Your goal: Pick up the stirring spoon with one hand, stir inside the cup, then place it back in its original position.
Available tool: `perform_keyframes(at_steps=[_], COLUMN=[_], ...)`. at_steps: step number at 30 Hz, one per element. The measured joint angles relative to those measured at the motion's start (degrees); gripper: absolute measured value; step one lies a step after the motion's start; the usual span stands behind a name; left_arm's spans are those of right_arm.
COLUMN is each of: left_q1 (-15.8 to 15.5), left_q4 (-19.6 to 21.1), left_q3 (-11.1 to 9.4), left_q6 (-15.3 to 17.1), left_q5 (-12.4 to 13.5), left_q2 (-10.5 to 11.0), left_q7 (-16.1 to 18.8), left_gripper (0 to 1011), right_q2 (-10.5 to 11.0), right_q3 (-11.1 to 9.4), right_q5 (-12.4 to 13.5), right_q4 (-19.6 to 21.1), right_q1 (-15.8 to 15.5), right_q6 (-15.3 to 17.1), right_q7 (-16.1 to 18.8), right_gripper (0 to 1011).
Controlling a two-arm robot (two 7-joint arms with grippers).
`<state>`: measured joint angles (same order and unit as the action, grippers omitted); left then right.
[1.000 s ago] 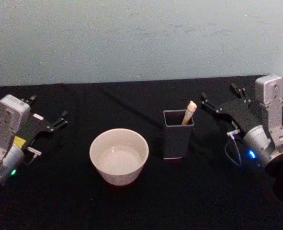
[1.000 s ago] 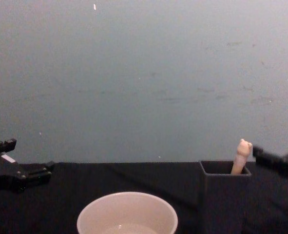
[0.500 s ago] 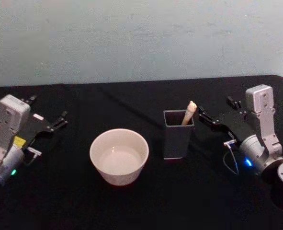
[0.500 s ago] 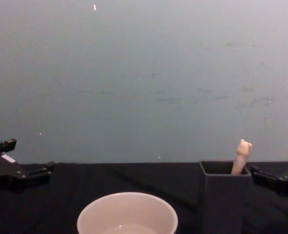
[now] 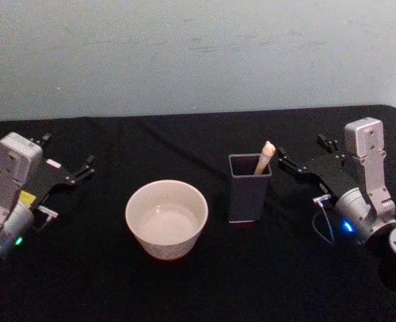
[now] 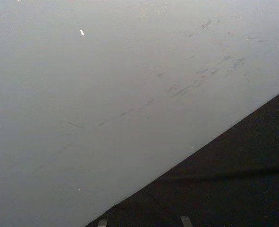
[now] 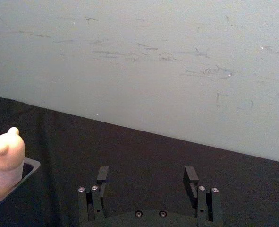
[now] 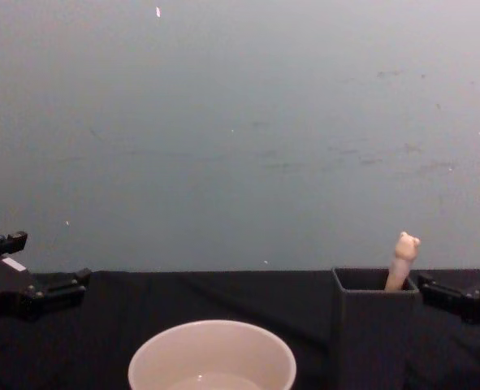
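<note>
Right gripper (image 5: 303, 155) fingers spread, just beside stirring spoon (image 5: 265, 157) in holder (image 5: 248, 188). Centre your fingers on knob before closing. Left gripper (image 5: 65, 163) parked, apparently spread.

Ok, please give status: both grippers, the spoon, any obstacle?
Right gripper open, beside the holder, empty. Left gripper open, parked far left. Stirring spoon upright in holder, untouched. Cup apart; nothing blocking.

Right gripper (image 5: 303, 153) low at the right, fingers spread apart, holding nothing. Left gripper (image 5: 67, 158) parked at the left, fingers apart.
</note>
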<state>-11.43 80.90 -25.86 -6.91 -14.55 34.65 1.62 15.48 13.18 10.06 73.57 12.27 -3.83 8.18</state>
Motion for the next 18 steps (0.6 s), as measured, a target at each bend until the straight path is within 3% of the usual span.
perform_keyframes(at_steps=[18], left_q1=[0.00], left_q4=[0.00], left_q3=[0.00], left_q6=[0.00], left_q5=[0.00], left_q2=[0.00], left_q7=[0.00], left_gripper=[1001], right_q2=[0.06], right_q3=[0.00], right_q5=[0.11], right_q4=[0.11], right_q1=[-0.02], right_q6=[-0.09], right_q7=[0.06], right_gripper=[1002])
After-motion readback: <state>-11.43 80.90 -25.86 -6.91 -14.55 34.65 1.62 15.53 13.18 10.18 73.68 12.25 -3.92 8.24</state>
